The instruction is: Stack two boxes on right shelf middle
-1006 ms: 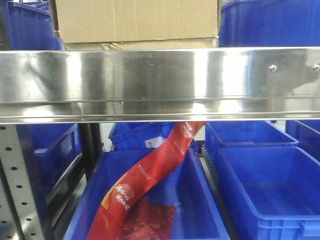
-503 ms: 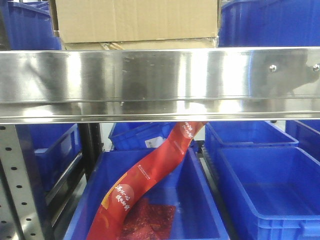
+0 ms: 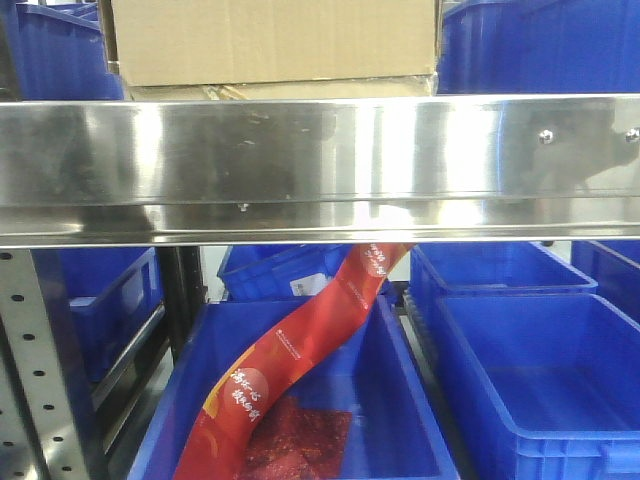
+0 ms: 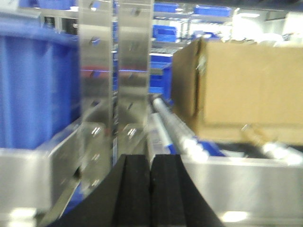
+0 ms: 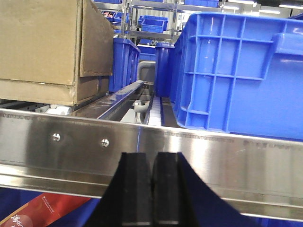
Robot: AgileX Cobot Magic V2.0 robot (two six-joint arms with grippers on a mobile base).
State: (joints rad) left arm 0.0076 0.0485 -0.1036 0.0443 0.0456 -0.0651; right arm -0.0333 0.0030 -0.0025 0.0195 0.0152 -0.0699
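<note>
Already stacked, the two boxes [image 3: 272, 45] sit behind the shelf's front rail [image 3: 320, 165] — both jaws together.

Steel shelf [image 3: 320, 165] under stacked cardboard boxes [image 3: 272, 40]

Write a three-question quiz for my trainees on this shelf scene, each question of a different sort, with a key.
1. True or false: the upper cardboard box sits on top of the lower cardboard box on the steel shelf.
2. Which item lies in the blue bin below the shelf? A) red printed packet B) green bottle C) white cup
3. Fill in: in both wrist views, the left gripper and right gripper have their fingers ____.

Key: 1 true; 2 A; 3 shut.
</note>
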